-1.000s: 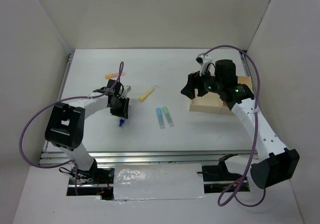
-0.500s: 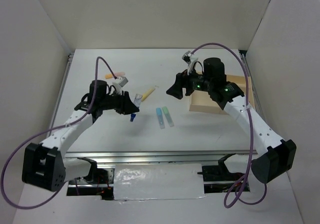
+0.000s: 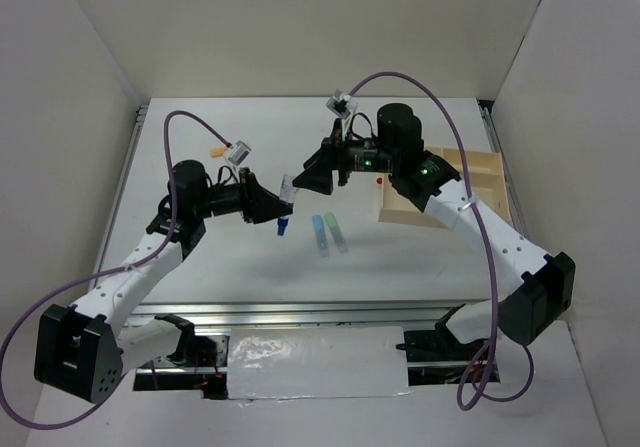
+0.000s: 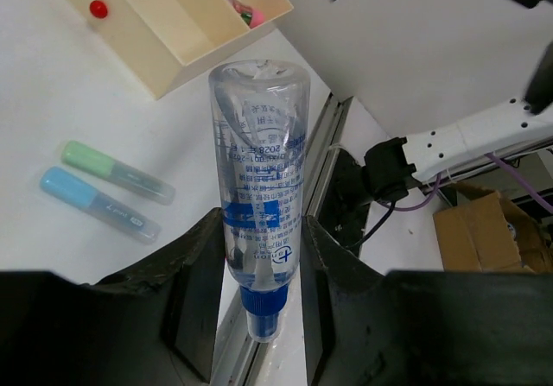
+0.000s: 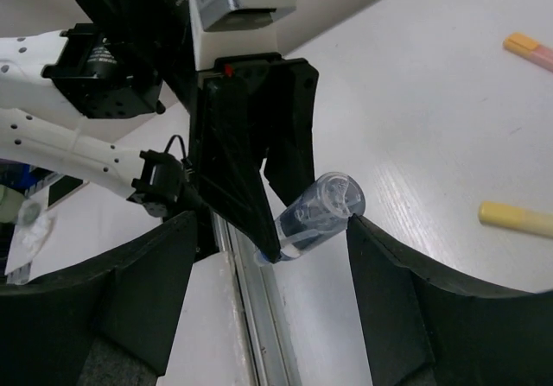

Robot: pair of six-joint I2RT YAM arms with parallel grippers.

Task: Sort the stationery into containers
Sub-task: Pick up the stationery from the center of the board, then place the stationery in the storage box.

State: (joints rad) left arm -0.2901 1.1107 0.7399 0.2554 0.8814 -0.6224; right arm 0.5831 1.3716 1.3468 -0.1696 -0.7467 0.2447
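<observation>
two arms meet over the middle of the desk (image 3: 400, 267). left end effector (image 3: 284, 205) is clamped on the clear blue-capped bottle (image 3: 283, 226) and holds it off the desk. in the top view the cap end points toward the arm bases. left wrist cam shows the bottle btwn both black fingers (image 4: 197, 300), gripped near the cap, w/ the clear base sticking out past the tips and blue print on its side.

right end effector (image 3: 315, 172) sits just beside the left one and faces it, fingers spread wide, nothing in them. in the right wrist view the bottle's clear base shows in the gap btwn its fingers (image 5: 143, 300). can't tell if the bottle is actually btwn them or beyond the tips, and no contact is visible.

light blue stick (image 3: 320, 233) and light green stick (image 3: 338, 233) lie flat, side by side and parallel, on the near side of the end effectors. orange stick (image 3: 215, 152) lies at the far left of the desk, behind the left arm. yellow stick (image 5: 514, 218) lies flat on the desk in the right wrist view only; it's hidden from the top.

wooden tray (image 3: 400, 212) sits at the right, partly under the right arm and well apart from the sticks. something pink-red (image 4: 246, 10) shows in one of its compartments; can't tell which. small red dot (image 3: 381, 180) is on the outside of the tray's left wall.
</observation>
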